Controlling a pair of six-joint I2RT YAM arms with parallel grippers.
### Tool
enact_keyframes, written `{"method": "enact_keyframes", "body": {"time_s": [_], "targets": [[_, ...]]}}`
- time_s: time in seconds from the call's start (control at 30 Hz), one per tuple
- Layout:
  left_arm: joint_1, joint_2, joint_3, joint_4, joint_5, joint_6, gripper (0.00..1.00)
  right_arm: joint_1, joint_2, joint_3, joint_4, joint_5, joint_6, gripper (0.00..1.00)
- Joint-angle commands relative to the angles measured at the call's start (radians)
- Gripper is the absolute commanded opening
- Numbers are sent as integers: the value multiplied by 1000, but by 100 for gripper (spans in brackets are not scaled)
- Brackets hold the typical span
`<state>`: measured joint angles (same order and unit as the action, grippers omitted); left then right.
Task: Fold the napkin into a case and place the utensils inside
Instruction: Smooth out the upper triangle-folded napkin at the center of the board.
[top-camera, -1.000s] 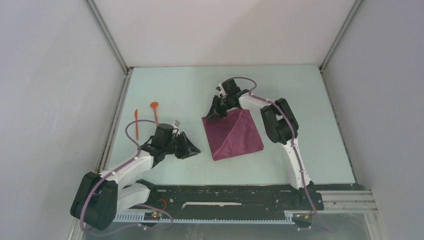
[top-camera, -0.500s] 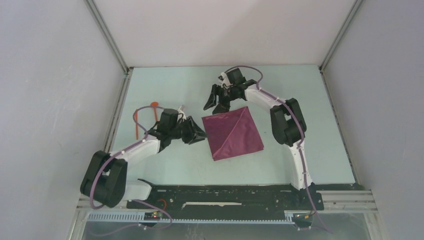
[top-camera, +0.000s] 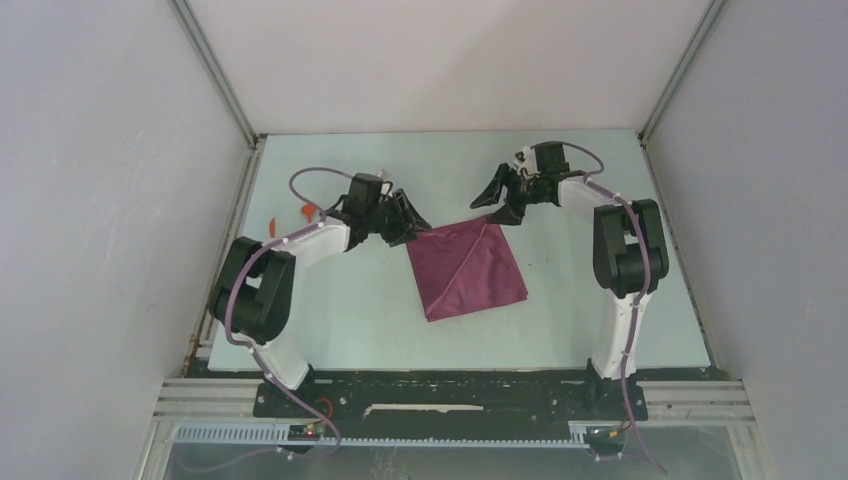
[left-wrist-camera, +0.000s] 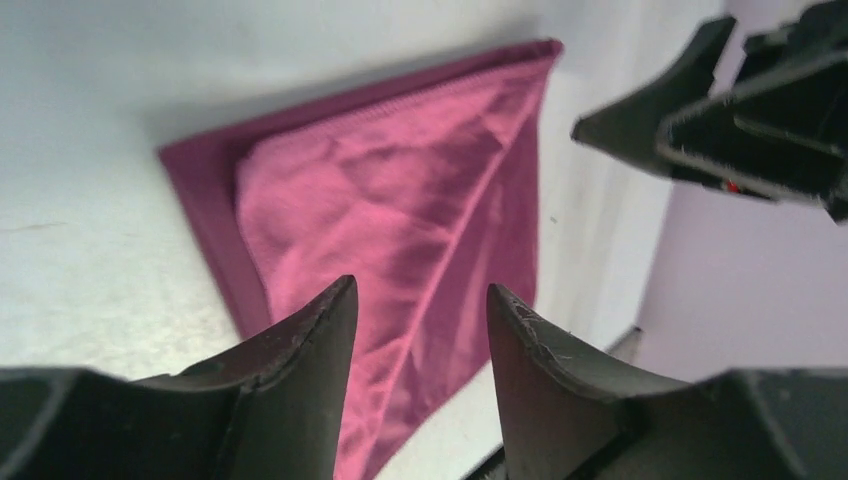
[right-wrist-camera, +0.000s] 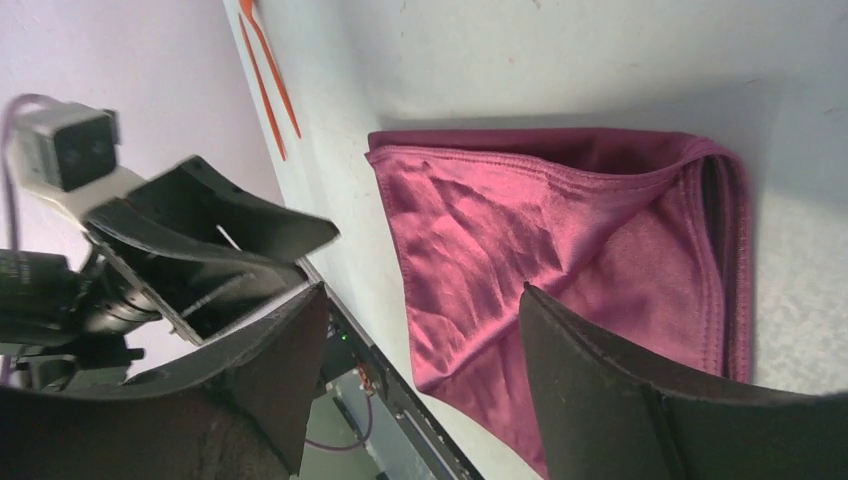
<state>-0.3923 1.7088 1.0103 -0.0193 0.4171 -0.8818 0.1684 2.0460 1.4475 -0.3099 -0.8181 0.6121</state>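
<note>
One maroon napkin (top-camera: 467, 268), folded flat, two orange utensils (right-wrist-camera: 262, 88)

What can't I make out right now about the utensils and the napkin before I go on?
- utensils: top view, the left arm covers all but orange specks; right wrist view shows two thin shafts, the right one's far end cut off by the top edge.
- napkin, left corner: top view, the left hand covers it, so contact is unclear.
- napkin, near corner: left wrist view, cut off by the bottom edge.
</note>
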Motion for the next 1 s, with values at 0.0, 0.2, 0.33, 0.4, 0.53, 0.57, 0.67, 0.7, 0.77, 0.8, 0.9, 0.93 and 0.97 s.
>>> {"method": "enact_keyframes", "body": {"time_s": [0.0,0.2,0.33,0.4,0.53,0.57,0.67,0.7,0.77,0.8,0.9,0.93,0.97], "targets": [[-7,-15,100,-217,-269,193,55,31,-9,-1,28,-31,-27,77],[8,104,216,-275,-262,223,39,31,4,0,31,-42,-29,75],[10,162,267,-304,-285,238,44,31,0,-1,13,-37,-44,74],[12,188,285,-316,-278,238,43,31,-2,-2,8,-34,-49,73],[12,212,296,-317,-260,239,38,31,-1,-5,6,-35,-50,72],[13,212,296,-317,-262,242,36,31,-2,-5,5,-35,-51,72],[16,207,291,-307,-261,246,33,31,1,-6,6,-34,-52,72],[16,209,292,-306,-261,247,33,31,2,-6,7,-35,-50,72],[18,217,298,-305,-251,246,31,32,6,-5,10,-37,-47,72],[19,220,301,-304,-247,245,31,33,8,-5,12,-38,-45,71],[19,228,303,-299,-235,241,27,35,9,-4,15,-38,-43,71],[20,230,303,-296,-235,240,27,37,10,-2,15,-37,-42,71],[20,232,303,-295,-235,239,26,38,10,0,17,-38,-43,71]]}}
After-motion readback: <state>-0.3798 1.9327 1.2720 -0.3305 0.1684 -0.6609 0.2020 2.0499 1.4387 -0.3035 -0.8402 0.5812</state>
